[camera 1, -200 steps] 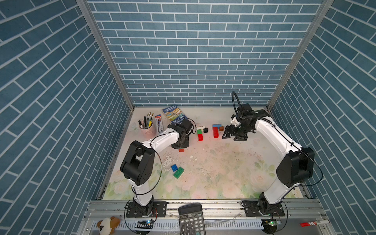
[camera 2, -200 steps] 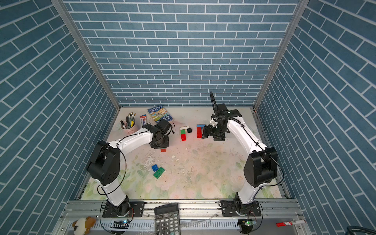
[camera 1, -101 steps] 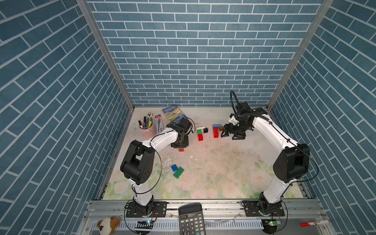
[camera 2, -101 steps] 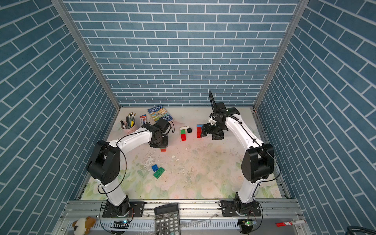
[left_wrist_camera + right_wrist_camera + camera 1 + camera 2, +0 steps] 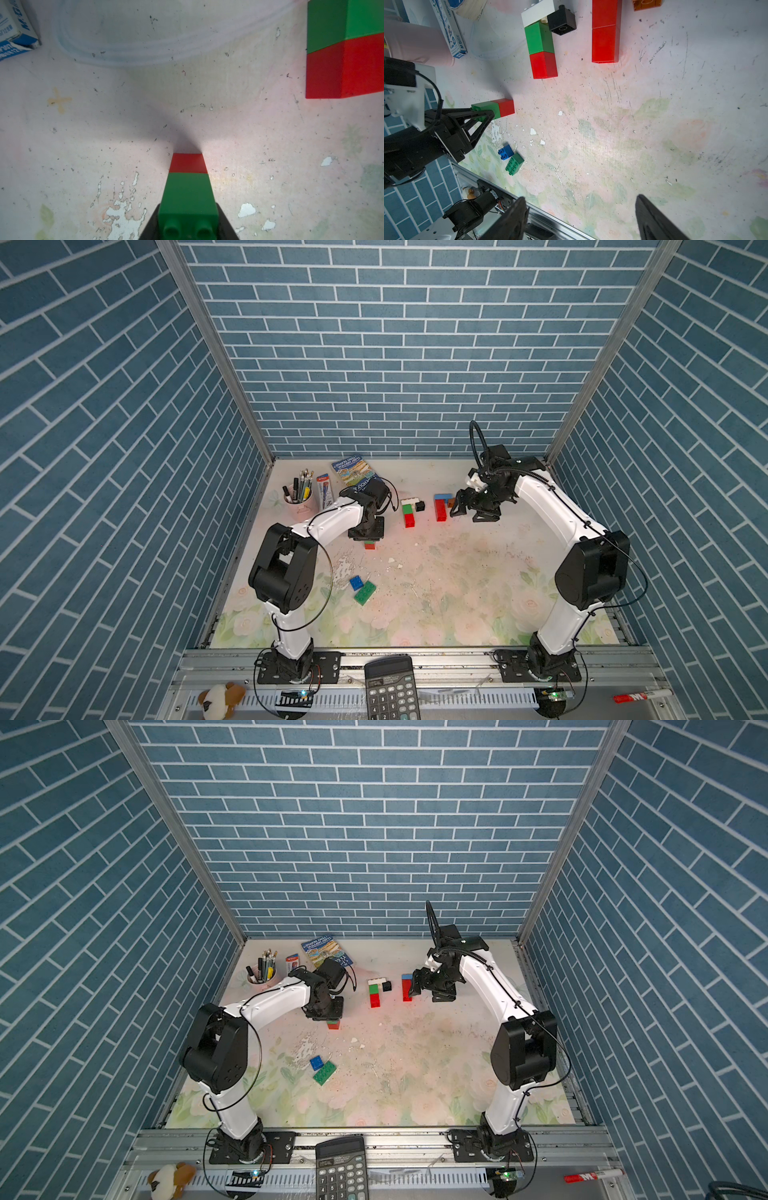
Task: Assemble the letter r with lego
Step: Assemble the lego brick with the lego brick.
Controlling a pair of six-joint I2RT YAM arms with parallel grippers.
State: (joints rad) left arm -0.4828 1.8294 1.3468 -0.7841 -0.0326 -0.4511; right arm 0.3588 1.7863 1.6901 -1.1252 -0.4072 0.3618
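Note:
My left gripper (image 5: 367,537) points down at the mat and is shut on a green lego brick (image 5: 188,197) with a red brick (image 5: 188,163) stuck under it; the red end is at or just above the mat. To its right lies an assembly of white, green, red and black bricks (image 5: 409,512). Further right lies a red column (image 5: 440,511) with a light blue brick and a brown one at its far end. My right gripper (image 5: 466,512) hovers open beside that column, holding nothing, as the right wrist view shows (image 5: 579,207). A loose blue brick (image 5: 356,583) and a green brick (image 5: 365,593) lie nearer the front.
A pen cup (image 5: 297,499), a blue pen box (image 5: 324,489) and a booklet (image 5: 353,468) stand at the back left. On the front rail are a calculator (image 5: 390,689), a plush toy (image 5: 220,695) and a red marker (image 5: 636,697). Brick-pattern walls enclose three sides.
My right gripper has drifted slightly left toward the red column, still open. The left gripper keeps its hold on the green-and-red stack in the same spot.

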